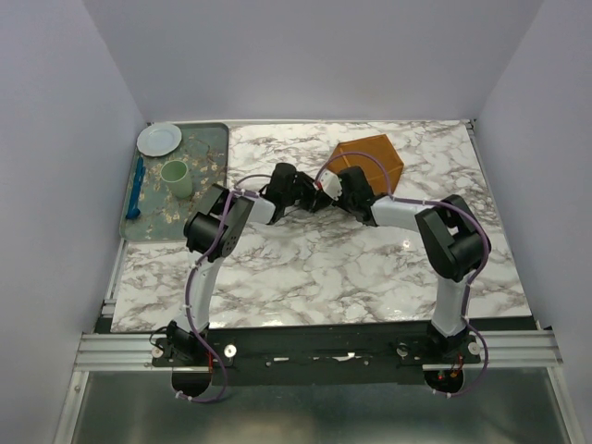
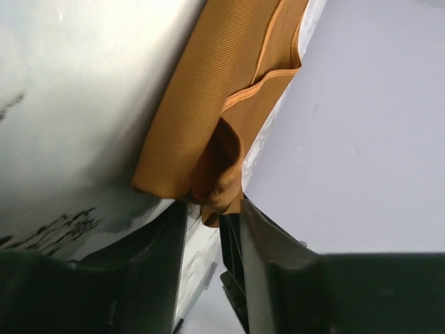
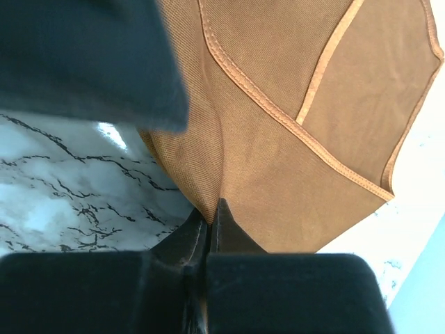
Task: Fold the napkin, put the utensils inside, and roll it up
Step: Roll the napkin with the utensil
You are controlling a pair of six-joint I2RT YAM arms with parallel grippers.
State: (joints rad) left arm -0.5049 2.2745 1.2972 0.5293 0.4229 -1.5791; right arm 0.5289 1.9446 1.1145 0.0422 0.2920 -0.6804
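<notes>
The rust-orange napkin [image 1: 375, 162] lies folded on the marble table at the back centre. Both grippers meet at its near-left corner. My left gripper [image 1: 313, 196] is partly open at a bunched corner of the napkin [image 2: 208, 104], which sits between its fingertips in the left wrist view [image 2: 214, 209]. My right gripper [image 1: 335, 190] is shut tight on a pinched fold of the napkin [image 3: 292, 104], the jaws pressed together in the right wrist view [image 3: 213, 212]. Hemmed edges and overlapping layers show. The copper fork is not in view.
A grey-green tray [image 1: 157, 220] stands at the back left with a white plate [image 1: 159, 139], a pale green cup [image 1: 177, 178] and a blue utensil [image 1: 137, 190]. White walls enclose the table on three sides.
</notes>
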